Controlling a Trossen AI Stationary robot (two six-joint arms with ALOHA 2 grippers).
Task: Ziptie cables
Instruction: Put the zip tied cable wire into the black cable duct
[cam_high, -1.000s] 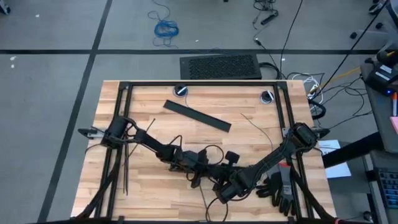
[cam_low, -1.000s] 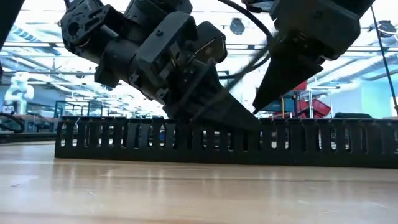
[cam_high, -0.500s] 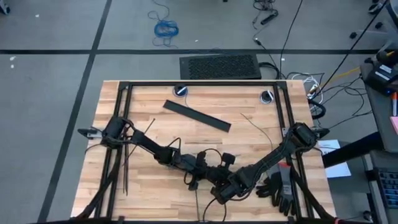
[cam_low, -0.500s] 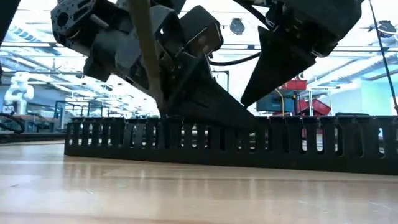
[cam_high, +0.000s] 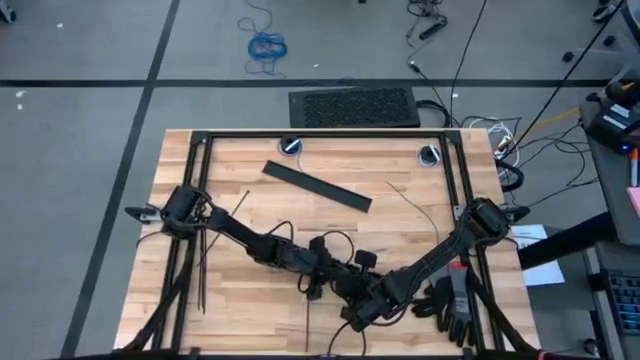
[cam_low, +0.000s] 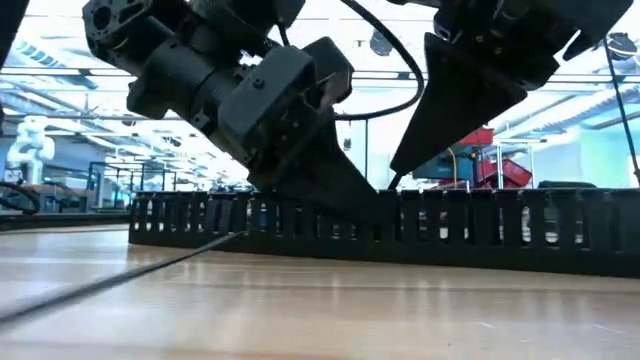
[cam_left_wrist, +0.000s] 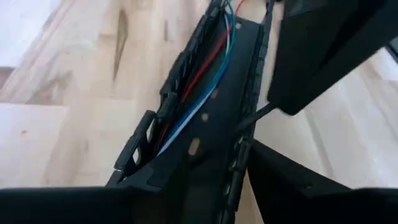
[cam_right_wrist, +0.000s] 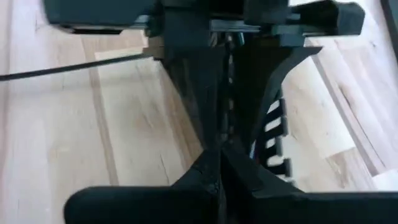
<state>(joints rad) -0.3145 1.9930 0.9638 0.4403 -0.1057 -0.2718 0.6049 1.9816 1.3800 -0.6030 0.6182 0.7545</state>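
A black slotted bar (cam_low: 500, 225) lies across the table, with the cables (cam_left_wrist: 205, 93), thin blue, red and green wires, running along its inside. My left gripper (cam_low: 360, 195) comes down onto the bar, one finger on each side of its near wall. My right gripper (cam_low: 397, 180) stands right beside it, shut on a ziptie (cam_left_wrist: 255, 115). The ziptie's long tail (cam_low: 120, 275) lies flat on the wood, reaching away from the bar toward the near edge. In the high view both grippers (cam_high: 340, 285) meet at the table's near middle. My left gripper straddles one side wall of the slotted bar, slanting down from the table's left; one finger (cam_left_wrist: 292, 180) shows outside the bar's side wall (cam_left_wrist: 235, 168). The other contact is hidden by the bar. The bar rests on the table. My right gripper pinches the ziptie's short end (cam_left_wrist: 264, 111) between its fingertips (cam_right_wrist: 219, 155), pointing down beside the bar's wall. The strip runs from the tips into the wall.
A flat black bar (cam_high: 316, 186) lies at the far middle. Spare zipties (cam_high: 201, 270) lie by the left arm's base, and another thin strip (cam_high: 410, 205) at the right. Black gloves (cam_high: 448, 300) sit near the right arm. A black frame (cam_high: 320, 133) edges the table.
My left gripper has moved slightly toward the table's left, and the slotted bar has slid along the table. The ziptie's tail, which swung upright half a second ago, has fallen flat on the wood. My right gripper stays close by the bar.
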